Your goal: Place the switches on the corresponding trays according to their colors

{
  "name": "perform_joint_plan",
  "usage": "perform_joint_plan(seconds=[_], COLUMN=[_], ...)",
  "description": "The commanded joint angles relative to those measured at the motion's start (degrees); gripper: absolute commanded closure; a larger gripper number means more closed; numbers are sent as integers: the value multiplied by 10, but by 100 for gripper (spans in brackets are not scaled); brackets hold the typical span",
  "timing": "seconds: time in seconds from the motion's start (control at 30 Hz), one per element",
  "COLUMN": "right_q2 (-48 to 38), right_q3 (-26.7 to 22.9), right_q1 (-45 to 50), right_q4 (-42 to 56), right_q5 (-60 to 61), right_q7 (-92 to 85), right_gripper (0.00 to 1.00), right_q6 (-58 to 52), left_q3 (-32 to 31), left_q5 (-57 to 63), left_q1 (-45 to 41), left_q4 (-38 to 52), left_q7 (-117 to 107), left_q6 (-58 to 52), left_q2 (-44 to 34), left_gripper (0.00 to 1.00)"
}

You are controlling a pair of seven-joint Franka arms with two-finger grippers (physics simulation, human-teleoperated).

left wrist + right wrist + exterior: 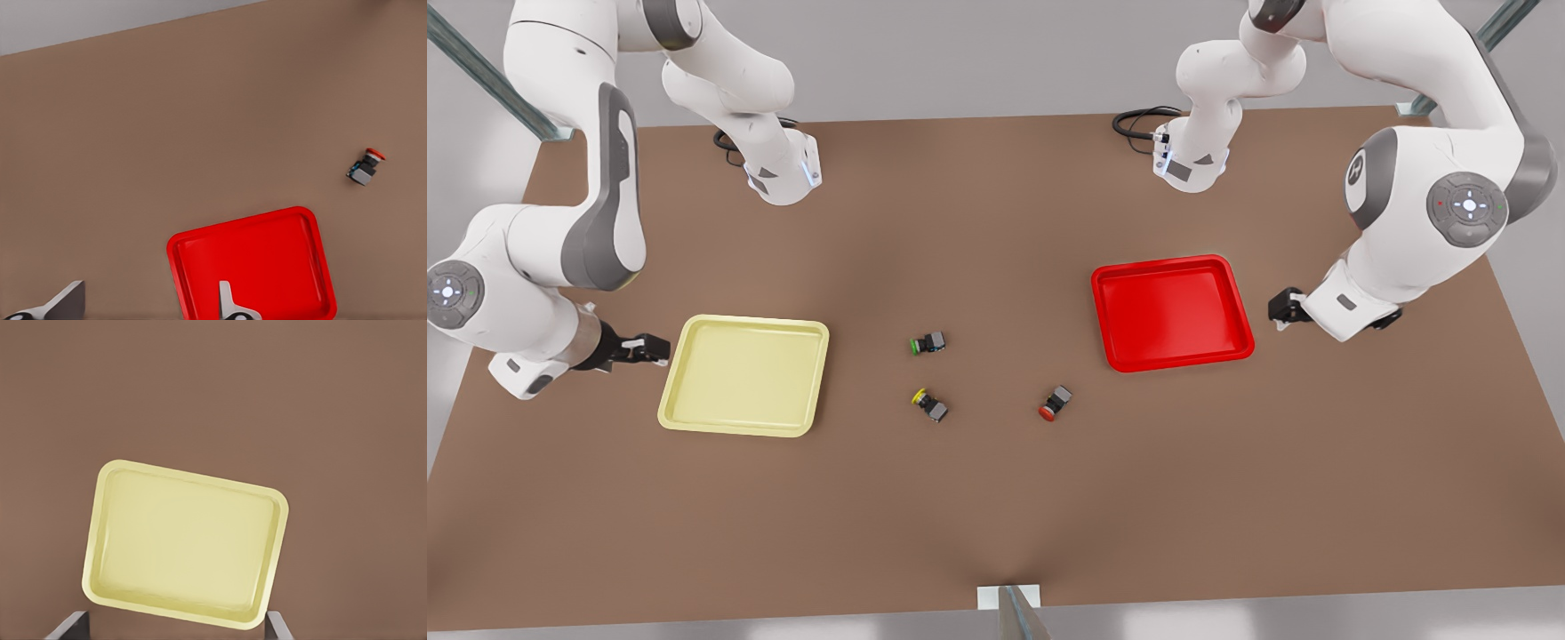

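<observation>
Nearest you on the brown table (996,498), the yellow-capped switch (929,404) and red-capped switch (1055,404) lie between the trays, with the green-capped switch (928,344) just behind. Your left gripper (1282,308), fingers (67,303) spread, waits beside the red tray (1172,311). Your right gripper (649,348), also spread, waits beside the pale yellow tray (743,375).

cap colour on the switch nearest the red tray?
Red, on the red-capped switch; the front view shows it best.
</observation>
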Motion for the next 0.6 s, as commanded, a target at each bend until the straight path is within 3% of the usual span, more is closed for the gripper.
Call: perform_joint_plan(seconds=[0.0,0.17,0.27,0.33,0.4,0.57], right_q2=[1,24,50,78,129,237], right_q3=[0,18,69,112,112,106], right_q1=[0,43,57,86,136,239], right_q4=[0,7,7,8,39,130], right_q5=[0,1,4,2,-3,-9], right_q7=[0,53,53,47,52,49], right_gripper=[0,0,0,0,0,0], right_q6=[1,9,44,116,143,190], left_q3=[0,-10,-14,-13,-13,-12], left_q5=[1,-6,-26,-62,-62,-62], left_q1=[0,-49,-91,-112,-131,-200], left_q4=[0,-4,-7,-66,-151,-181], left_q7=[5,104,171,158,131,29], left_q6=[0,92,126,181,283,409], left_q2=[1,86,145,155,151,211], left_gripper=[0,0,0,0,0,0])
